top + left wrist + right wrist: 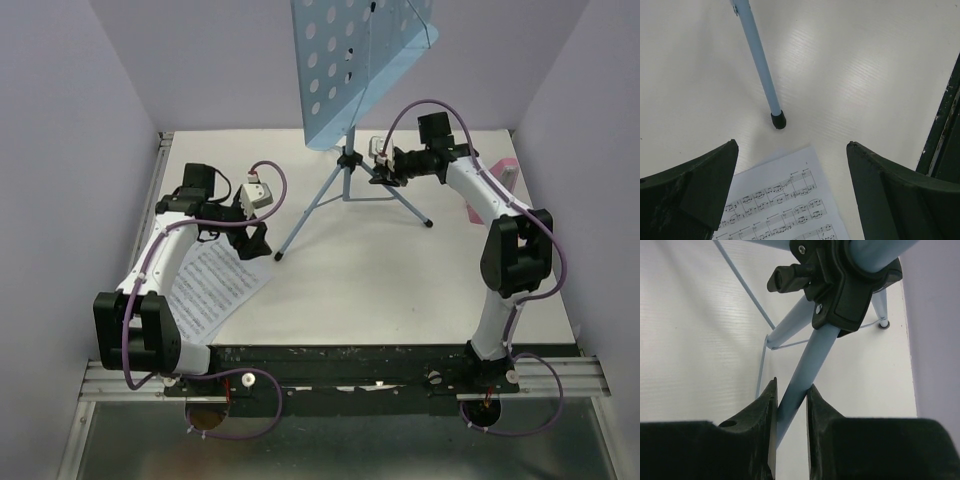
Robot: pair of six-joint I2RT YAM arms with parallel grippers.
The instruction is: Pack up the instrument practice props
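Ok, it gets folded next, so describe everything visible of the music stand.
The music stand is light blue, metal-looking, standing upright on the white table on three thin splayed legs with black rubber feet. Its hole-punched desk tilts at the top. A black collar with a knob joins the legs. The right claw grips one leg just below it.

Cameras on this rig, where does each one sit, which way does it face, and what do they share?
Top external: above and behind the bases, looking down over the table; both arms, music stand and sheet music show.
Left wrist: looks down through the open left gripper at sheet music and a stand foot.
Right wrist: looks along the right gripper, closed on a stand leg.
Shared: the stand, in all three.
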